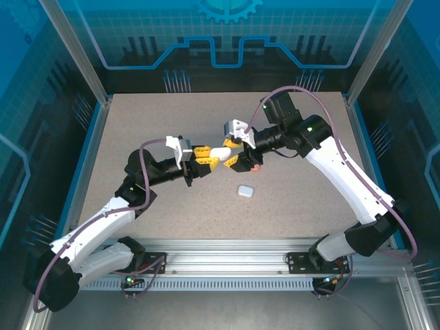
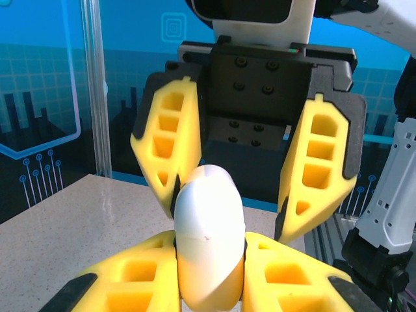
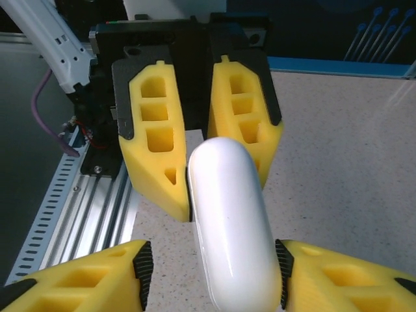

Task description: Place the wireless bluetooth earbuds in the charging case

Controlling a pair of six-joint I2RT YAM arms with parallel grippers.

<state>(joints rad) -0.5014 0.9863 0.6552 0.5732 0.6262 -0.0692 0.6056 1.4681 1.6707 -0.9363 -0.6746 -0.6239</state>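
Observation:
A white pebble-shaped charging case (image 2: 208, 221) hangs above the middle of the table with its lid seam shut. My left gripper (image 2: 209, 266) is shut on its left end. In the top view the left gripper (image 1: 213, 160) meets my right gripper (image 1: 231, 154) tip to tip at the case (image 1: 221, 152). In the right wrist view the case (image 3: 231, 221) stands between the right gripper's (image 3: 211, 276) jaws. One pad touches its side and a gap shows at the other, so this gripper is open around it. The earbuds are out of view.
A small white rounded case (image 1: 245, 191) lies on the speckled table (image 1: 151, 130) just in front of the grippers. A small salmon-pink thing (image 1: 256, 167) lies under the right wrist. An aluminium rail (image 1: 227, 251) runs along the near edge, and blue walls enclose the table.

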